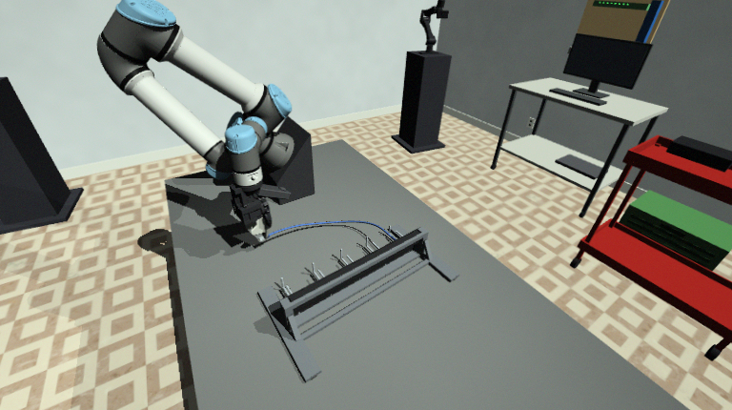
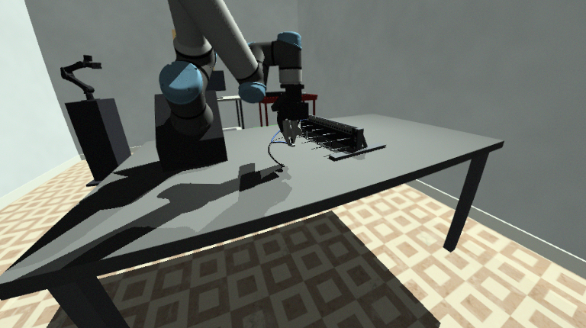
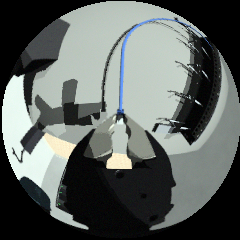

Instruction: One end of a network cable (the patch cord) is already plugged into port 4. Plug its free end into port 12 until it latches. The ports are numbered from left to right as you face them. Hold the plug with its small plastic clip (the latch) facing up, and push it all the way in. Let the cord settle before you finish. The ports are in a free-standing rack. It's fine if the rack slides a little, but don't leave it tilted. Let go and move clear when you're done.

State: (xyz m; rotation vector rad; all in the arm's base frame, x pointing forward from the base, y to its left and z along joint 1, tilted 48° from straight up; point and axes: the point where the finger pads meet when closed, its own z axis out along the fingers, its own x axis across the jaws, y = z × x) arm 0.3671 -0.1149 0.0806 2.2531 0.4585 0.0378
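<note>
My gripper (image 1: 260, 235) points down, a little above the grey table near the arm's base, and is shut on the free plug (image 3: 120, 115) of the blue patch cord (image 1: 329, 222). The cord arcs from the plug across the table to the far end of the rack (image 1: 355, 273), where its other end sits in a port. In the wrist view the cord (image 3: 124, 65) runs up from my fingertips and bends right toward the rack (image 3: 200, 85). In the exterior view my gripper (image 2: 290, 140) hangs just left of the rack (image 2: 334, 133). The port numbers are too small to read.
The rack stands on two flat feet (image 1: 302, 354) with several small cable hooks (image 1: 339, 254) along its port side. The arm's dark base block (image 1: 291, 159) stands behind my gripper. A red cart (image 1: 669, 222) and a white desk (image 1: 585, 109) stand off the table.
</note>
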